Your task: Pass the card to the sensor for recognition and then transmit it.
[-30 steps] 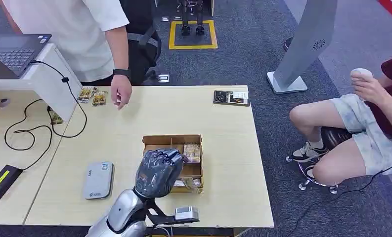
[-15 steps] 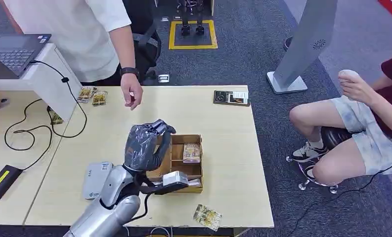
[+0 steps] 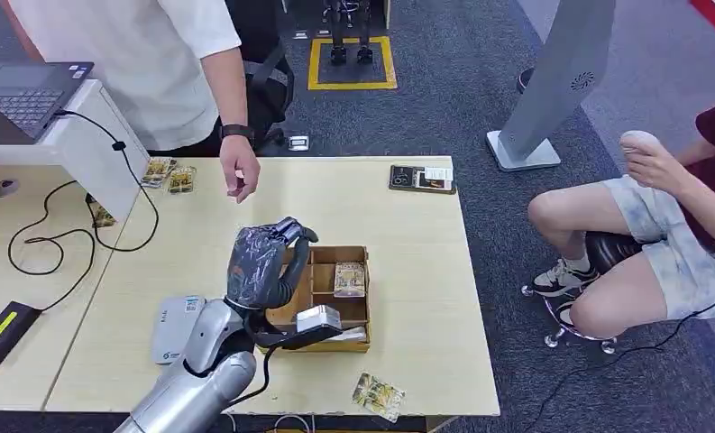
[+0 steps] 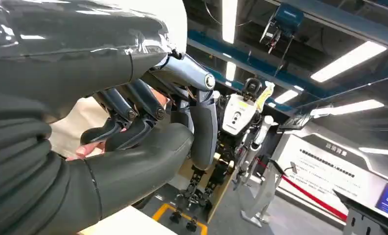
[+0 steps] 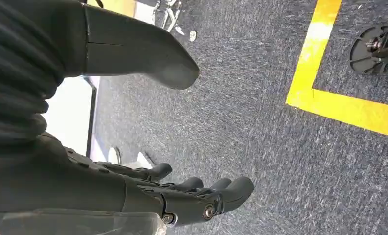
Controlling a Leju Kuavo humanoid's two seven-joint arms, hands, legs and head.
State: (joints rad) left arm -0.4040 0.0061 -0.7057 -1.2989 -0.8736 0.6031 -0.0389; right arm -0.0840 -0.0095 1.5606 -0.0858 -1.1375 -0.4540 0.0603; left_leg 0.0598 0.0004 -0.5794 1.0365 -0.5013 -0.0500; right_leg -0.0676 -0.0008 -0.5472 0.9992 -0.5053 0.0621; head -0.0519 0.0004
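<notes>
The step in hand looks like the carry toward the sensor, yet the card seems to have got away: a yellow-patterned card in a clear sleeve (image 3: 378, 396) lies flat on the counter (image 3: 407, 225) near its front edge, at about five o'clock from the cardboard tray (image 3: 352, 311). The left hand (image 3: 261, 262) is raised above the tray's nine o'clock side, its silver forearm rising from the lower edge of the head view, fingers (image 4: 133, 129) curled in toward the thumb; nothing shows between them, so I judge it closed on nothing. More cards stand in the tray's compartments (image 3: 349, 279). The grey card reader (image 3: 178, 328) lies flat at about eight o'clock from the hand, near but apart. The next move likely calls for picking up a card afresh before presenting it over the reader. The right hand (image 5: 182, 191) hangs over the carpet, fingers loosely spread, holding nothing. A person's hand (image 3: 240, 176) hovers at twelve o'clock, perhaps waiting to receive.
</notes>
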